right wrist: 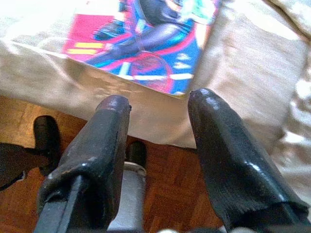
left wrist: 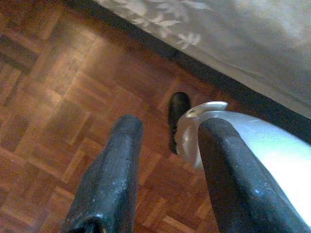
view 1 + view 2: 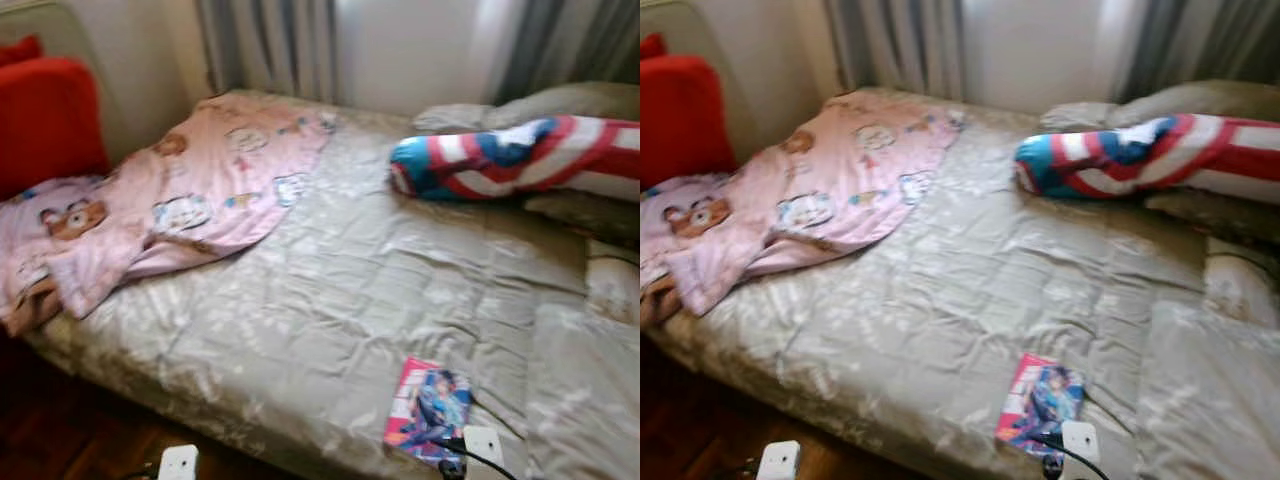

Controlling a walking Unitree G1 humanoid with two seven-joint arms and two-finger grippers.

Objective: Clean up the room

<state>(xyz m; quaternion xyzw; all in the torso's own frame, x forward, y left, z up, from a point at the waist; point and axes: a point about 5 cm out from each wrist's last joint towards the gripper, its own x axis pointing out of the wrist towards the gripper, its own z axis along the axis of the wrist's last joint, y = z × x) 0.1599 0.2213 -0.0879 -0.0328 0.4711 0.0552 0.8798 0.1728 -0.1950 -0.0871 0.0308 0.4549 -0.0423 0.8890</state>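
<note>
One wide bed under a beige quilted satin cover (image 3: pixel 330 300) spans the head views. Crumpled pink cartoon-print blanket (image 3: pixel 190 195) at upper left: soft, bulky, best gathered by an edge. Long red, white and blue striped bolster pillow (image 3: pixel 520 155) at upper right: soft, light, long axis running left to right.

Thin glossy comic magazine (image 3: pixel 430 408) lies flat at lower right, by the near bed edge. Likely light, floppy, slippery; pinch its near edge. Long axis points roughly away from the robot.

Right gripper (image 1: pixel 160 109) hovers near that edge, fingers parted, empty. Left gripper (image 2: pixel 167 136) hangs over brown parquet floor (image 2: pixel 53 92), parted, empty.
</note>
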